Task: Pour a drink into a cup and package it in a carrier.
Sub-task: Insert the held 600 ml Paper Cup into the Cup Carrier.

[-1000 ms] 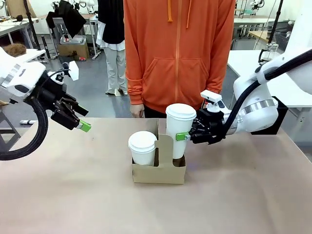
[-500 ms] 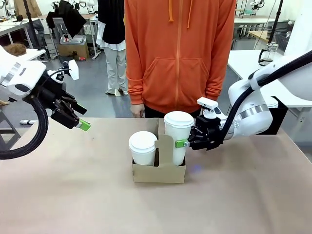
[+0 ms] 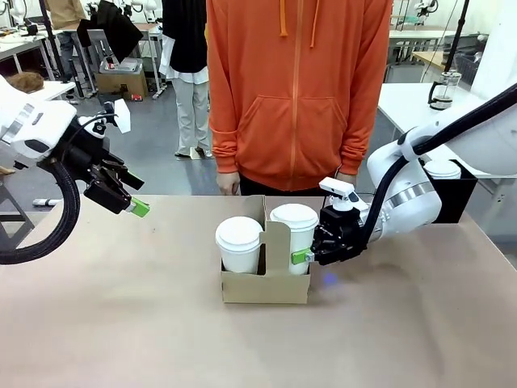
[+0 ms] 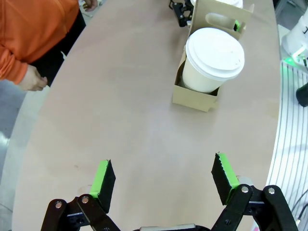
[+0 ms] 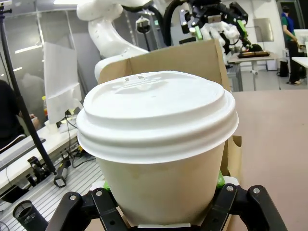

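Front view: the carrier (image 3: 265, 284) stands on the table (image 3: 121, 323) near its middle, a little toward the far edge where the person (image 3: 299, 89) in an orange hoodie stands. Its upright handle (image 3: 277, 242) separates two pockets. The left pocket holds a shorter lidded cup (image 3: 239, 245). The right pocket holds the cup (image 3: 294, 234), white and lidded, upright, its lower part sunk behind the carrier's wall. The right gripper (image 3: 305, 256) reaches in from the right side and is clamped on the side of the cup, one green pad showing against the paper just above the carrier wall. The left gripper (image 3: 133, 206) hangs above the table's far left part, well apart from the carrier, jaws spread wide and holding nothing.

Left wrist view: both green pads (image 4: 102, 174) stand far apart over bare table; the carrier (image 4: 197, 94) with the shorter cup (image 4: 211, 57) lies beyond them.

Right wrist view: the cup (image 5: 163, 163) sits between the black fingers (image 5: 108, 209), the carrier's handle (image 5: 192, 60) just behind it.

A glass jug (image 3: 441, 89) stands on another table at far right.
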You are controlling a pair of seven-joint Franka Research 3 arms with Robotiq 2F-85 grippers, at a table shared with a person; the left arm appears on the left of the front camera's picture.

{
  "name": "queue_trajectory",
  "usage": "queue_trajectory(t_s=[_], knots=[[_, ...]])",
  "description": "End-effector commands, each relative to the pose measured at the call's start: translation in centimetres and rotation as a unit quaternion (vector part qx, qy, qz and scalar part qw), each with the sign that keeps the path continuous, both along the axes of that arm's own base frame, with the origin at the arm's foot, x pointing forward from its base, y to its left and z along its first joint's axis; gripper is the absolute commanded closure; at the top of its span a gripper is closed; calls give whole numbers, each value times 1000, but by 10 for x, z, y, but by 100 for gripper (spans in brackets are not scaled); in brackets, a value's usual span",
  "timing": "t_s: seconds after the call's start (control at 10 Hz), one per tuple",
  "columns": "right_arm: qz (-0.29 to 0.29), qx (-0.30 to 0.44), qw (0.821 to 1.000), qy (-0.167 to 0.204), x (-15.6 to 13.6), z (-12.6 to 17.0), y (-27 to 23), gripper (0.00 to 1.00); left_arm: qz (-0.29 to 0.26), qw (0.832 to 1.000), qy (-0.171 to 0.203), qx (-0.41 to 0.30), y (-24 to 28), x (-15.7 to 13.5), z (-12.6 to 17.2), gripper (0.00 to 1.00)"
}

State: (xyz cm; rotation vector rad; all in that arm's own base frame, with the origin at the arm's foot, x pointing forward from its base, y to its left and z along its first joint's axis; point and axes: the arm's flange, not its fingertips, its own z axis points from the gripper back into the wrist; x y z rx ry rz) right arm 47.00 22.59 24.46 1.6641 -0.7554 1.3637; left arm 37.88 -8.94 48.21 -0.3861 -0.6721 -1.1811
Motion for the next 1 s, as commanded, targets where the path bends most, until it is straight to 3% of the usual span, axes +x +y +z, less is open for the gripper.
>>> queue_trajectory(t_s=[0.0, 0.3, 0.4, 0.9], knots=[[30, 2, 999, -22, 6, -6, 4, 20, -1, 1000, -5, -6, -1, 1, -1, 0], [32, 0, 999, -33, 6, -9, 2, 20, -1, 1000, -5, -6, -1, 1, -1, 0], [35, 4, 998, -50, 6, -7, 1, 0, -1, 1000, -5, -6, -1, 1, -1, 0], [4, 2, 994, -106, 15, 20, -44, 0, -1, 1000, -5, -6, -1, 1, -1, 0]])
